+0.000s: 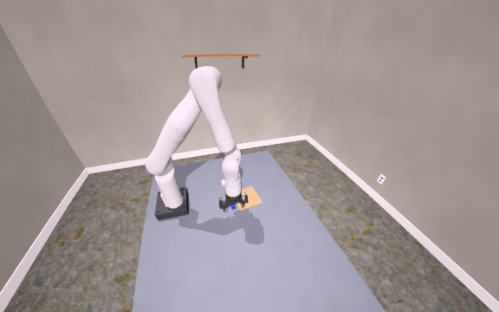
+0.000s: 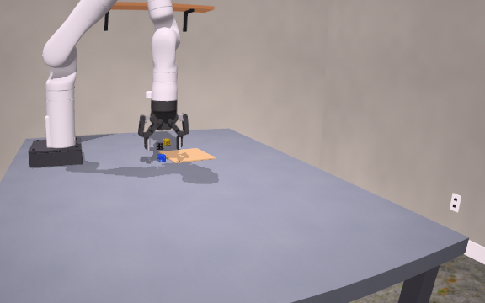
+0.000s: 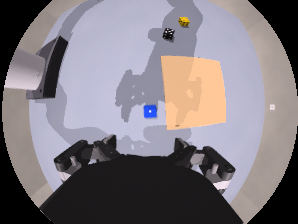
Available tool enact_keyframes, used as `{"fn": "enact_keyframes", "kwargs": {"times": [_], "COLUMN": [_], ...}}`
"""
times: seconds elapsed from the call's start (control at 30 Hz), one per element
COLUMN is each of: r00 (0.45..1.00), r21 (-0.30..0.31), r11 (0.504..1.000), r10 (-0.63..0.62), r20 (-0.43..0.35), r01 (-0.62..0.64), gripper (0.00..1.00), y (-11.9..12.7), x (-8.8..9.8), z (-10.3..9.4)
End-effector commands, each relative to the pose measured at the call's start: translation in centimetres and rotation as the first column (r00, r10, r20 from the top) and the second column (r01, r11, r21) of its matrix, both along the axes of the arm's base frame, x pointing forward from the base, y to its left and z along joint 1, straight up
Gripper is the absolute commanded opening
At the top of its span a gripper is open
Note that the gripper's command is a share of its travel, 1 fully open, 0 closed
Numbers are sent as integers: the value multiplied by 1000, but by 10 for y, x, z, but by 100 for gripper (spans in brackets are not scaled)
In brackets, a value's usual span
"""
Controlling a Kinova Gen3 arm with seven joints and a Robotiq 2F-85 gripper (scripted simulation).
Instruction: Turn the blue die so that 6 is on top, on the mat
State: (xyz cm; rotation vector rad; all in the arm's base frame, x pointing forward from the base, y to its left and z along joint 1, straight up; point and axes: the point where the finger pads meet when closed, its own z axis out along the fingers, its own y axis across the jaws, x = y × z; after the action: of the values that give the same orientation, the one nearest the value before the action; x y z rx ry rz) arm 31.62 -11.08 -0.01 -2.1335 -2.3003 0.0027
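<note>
Top view: we see our claw (image 1: 233, 204) hanging directly above the blue die (image 1: 233, 207), just off the orange mat (image 1: 252, 197). Exterior view: fingers spread wide, gripping nothing; the die rests on the table (image 2: 226, 219) beside the mat's edge. Wrist view: black die (image 3: 169, 34) and yellow die (image 3: 185, 22) lie beyond the mat.

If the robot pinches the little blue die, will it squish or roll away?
Probably no squish: the blue die looks like a hard cube with sharp, straight edges. It likely won't roll either, since it sits flat on the table, just beside the mat. It is tiny next to the wide-open tool, though, so an off-centre pinch might tip it or flick it aside.
</note>
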Motion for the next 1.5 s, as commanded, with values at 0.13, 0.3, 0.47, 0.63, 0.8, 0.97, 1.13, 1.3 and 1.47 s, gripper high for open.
{"fn": "enact_keyframes", "kwargs": {"times": [0.13, 0.3, 0.47, 0.63, 0.8, 0.97, 1.13, 1.3, 1.47], "r00": [1000, 1000, 1000, 1000, 1000, 1000, 1000, 1000, 1000], "r21": [0, 0, 0, 0, 0, 0, 0, 0, 0], "r11": [1000, 1000, 1000, 1000, 1000, 1000, 1000, 1000, 1000], "r10": [0, 0, 0, 0, 0, 0, 0, 0, 0], "r20": [1, 1, 1, 1, 1, 1, 1, 1, 1], "r01": [0, 0, 0, 0, 0, 0, 0, 0, 0], "gripper": [100, 100, 100, 100, 100, 100, 100, 100, 100], "y": [1, 10, 28, 55, 72, 102, 130, 143, 158], "x": [1, 2, 4, 6, 8, 12, 15, 16, 18], "z": [0, 0, 0, 0, 0, 0, 1, 1, 1]}}
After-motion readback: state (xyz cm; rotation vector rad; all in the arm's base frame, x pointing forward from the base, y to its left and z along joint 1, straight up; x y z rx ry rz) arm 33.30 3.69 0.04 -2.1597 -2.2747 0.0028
